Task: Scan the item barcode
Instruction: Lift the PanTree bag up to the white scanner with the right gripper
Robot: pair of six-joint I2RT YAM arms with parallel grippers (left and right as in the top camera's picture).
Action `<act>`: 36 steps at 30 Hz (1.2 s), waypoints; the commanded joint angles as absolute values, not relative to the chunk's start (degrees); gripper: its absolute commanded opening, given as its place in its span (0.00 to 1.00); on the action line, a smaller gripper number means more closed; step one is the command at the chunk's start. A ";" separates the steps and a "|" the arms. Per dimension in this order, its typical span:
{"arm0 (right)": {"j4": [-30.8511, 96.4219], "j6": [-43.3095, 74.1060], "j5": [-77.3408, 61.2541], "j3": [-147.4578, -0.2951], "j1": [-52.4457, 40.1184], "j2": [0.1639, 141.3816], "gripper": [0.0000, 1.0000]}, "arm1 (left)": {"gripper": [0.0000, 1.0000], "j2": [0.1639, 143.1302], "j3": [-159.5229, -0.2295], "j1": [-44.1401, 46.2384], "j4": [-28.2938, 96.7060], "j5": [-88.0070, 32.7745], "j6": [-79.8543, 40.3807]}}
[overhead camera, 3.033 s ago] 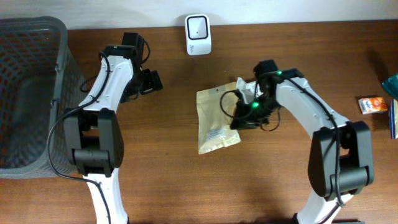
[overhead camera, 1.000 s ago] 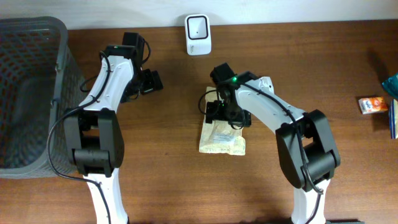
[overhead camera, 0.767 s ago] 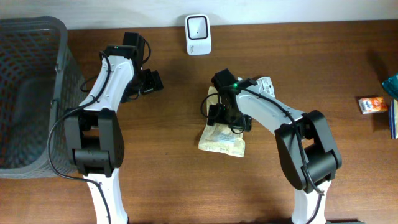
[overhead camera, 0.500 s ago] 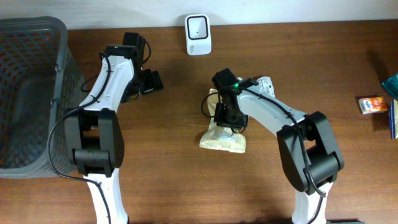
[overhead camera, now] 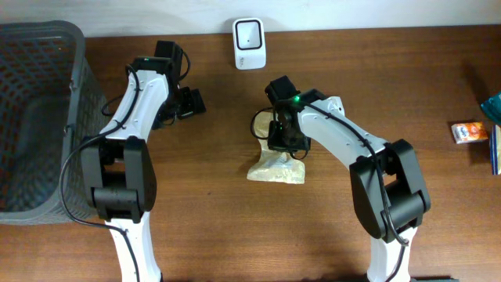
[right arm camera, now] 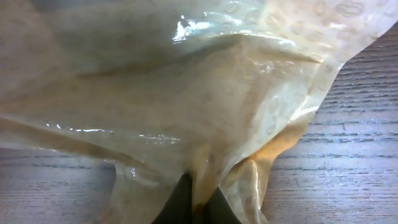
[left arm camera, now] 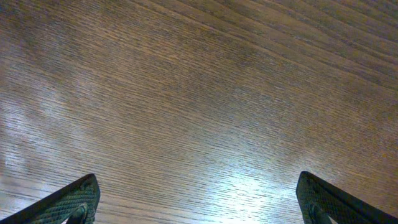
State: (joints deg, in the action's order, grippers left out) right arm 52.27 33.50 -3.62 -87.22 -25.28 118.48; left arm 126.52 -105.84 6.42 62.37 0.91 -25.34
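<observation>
Tan pouch (overhead camera: 275, 168), long axis near-to-far, middle in right jaws

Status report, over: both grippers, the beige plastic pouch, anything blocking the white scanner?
Left gripper open, empty. Right gripper shut on beige plastic pouch, film crumpled. Nothing between pouch and white box-shaped scanner.

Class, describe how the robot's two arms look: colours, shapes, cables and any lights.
Both the left arm and right arm have white, rounded link shells with black joints. Thin black cables loop along each. A green light glows on the right arm. The left gripper is black, its fingertips dark and tapered.
</observation>
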 commanded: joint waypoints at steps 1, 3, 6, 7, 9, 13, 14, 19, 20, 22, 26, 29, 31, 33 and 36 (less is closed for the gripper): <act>52.51 32.75 -1.61 -87.94 -25.06 119.63 0.04 | 0.99 124.81 -105.60 6.59 62.46 1.32 -25.21; 52.51 31.88 -1.67 -88.16 -25.04 119.63 0.04 | 0.99 124.81 -105.60 6.59 62.43 1.32 -25.21; 53.15 31.73 -1.63 -89.49 -25.04 119.63 0.04 | 0.99 124.81 -105.60 6.59 62.46 1.32 -25.21; 53.32 31.73 -1.63 -90.41 -25.04 119.61 0.04 | 0.99 124.81 -105.60 6.59 62.46 1.32 -25.21; 53.43 31.46 -1.63 -92.92 -25.04 119.61 0.04 | 0.99 124.81 -105.60 6.59 62.43 1.32 -25.21; 52.93 25.63 -1.56 -101.58 -24.97 119.61 0.04 | 0.99 124.81 -105.60 6.59 62.46 1.32 -25.21; 52.38 25.45 -0.89 -103.09 -24.93 119.61 0.04 | 0.99 124.81 -105.60 6.59 62.43 1.32 -25.21; 43.79 25.30 1.76 -107.70 -23.03 119.61 0.04 | 0.99 124.81 -105.60 6.61 62.43 1.32 -25.21; 40.88 25.30 1.74 -107.70 -22.33 119.63 0.04 | 0.99 124.81 -105.60 6.59 62.46 1.32 -25.21; 35.42 25.43 1.69 -107.68 -21.12 119.70 0.04 | 0.99 124.81 -105.60 6.59 62.43 1.32 -25.21; 23.73 26.28 0.51 -107.68 -19.66 120.07 0.04 | 0.99 124.81 -105.60 6.59 62.46 1.32 -25.21; 13.91 31.48 0.27 -107.70 -19.86 122.21 0.04 | 0.99 124.81 -105.60 6.61 62.46 1.32 -25.21; 9.54 34.52 0.19 -107.70 -20.03 124.16 0.04 | 0.99 124.81 -105.60 6.59 62.46 1.32 -25.21; 3.99 38.54 -0.89 -107.70 -20.23 126.93 0.04 | 0.99 124.81 -105.60 6.59 62.46 1.32 -25.21; -0.84 42.41 -1.06 -107.70 -20.23 129.86 0.04 | 0.99 124.81 -105.60 6.59 62.43 1.32 -25.21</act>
